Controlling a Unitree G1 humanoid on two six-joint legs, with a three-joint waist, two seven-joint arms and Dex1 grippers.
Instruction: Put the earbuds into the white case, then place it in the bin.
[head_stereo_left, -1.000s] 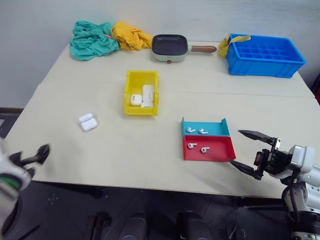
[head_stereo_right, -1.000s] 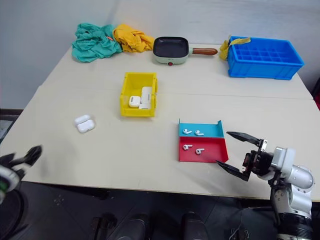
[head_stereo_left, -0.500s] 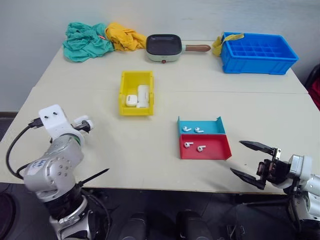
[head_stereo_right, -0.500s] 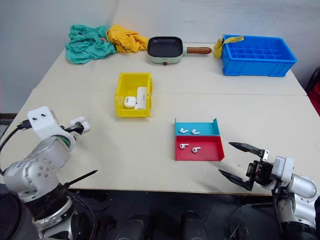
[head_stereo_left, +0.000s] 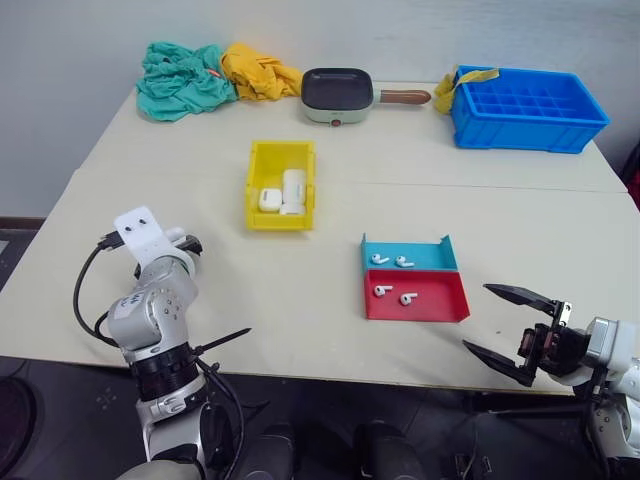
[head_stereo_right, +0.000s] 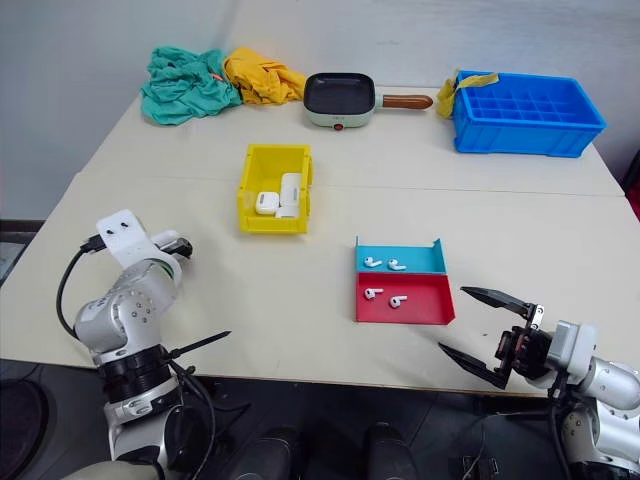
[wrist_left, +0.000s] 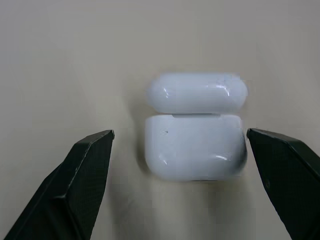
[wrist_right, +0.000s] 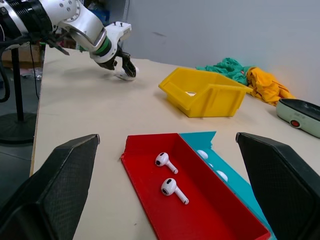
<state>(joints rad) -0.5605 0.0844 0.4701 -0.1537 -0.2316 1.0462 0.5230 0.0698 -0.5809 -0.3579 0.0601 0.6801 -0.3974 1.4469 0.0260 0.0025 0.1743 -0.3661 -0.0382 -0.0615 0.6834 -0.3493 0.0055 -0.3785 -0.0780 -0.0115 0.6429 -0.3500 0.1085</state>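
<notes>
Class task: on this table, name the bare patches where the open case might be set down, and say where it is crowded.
Bare: the stretch between the yellow bin and the teal tray; the near edge between the left gripper and the red tray; the middle band before the blue crate. Crowded: the far edge, with cloths, pan and crate.

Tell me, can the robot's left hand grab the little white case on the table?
Probably yes. The left hand is open with the white case between its fingers, nothing blocking.

A pale beige table (head_stereo_left: 330, 170), seamed across its middle, stood against a plain light grey wall (head_stereo_left: 330, 30); dark floor (head_stereo_left: 20, 400) lay below.
</notes>
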